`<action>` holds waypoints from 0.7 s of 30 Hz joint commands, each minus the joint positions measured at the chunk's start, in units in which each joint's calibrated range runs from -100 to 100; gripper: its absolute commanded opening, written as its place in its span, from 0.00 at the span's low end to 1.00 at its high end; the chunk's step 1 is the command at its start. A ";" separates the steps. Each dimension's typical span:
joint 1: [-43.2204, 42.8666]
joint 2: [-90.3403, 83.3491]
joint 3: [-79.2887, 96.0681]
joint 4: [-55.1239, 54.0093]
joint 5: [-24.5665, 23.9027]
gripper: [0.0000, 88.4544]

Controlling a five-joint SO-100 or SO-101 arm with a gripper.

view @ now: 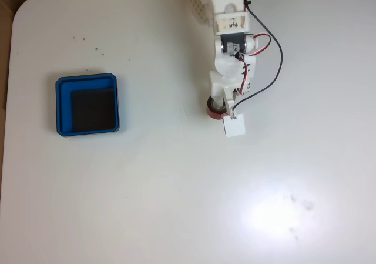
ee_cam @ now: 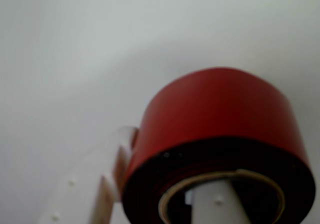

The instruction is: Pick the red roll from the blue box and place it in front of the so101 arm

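Left of the red roll (view: 212,111), blue box (view: 64,106).

The desk (view: 147,205) is smooth white laminate with a soft sheen, catching a bright glare patch in the fixed view; the blue box (view: 63,108) looks like moulded plastic, glossy on its rim, with a matt black floor; the red roll (ee_cam: 215,109) has a smooth, slightly shiny outer face and a pale, papery-looking core; the so101 arm (view: 230,23) is matt white plastic with rubbery-looking wires (view: 276,58).
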 commanded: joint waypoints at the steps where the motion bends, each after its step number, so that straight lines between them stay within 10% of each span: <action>1: 0.81 0.28 0.16 -0.92 -0.14 0.01; 21: 0.71 3.29 0.08 -1.25 0.03 0.01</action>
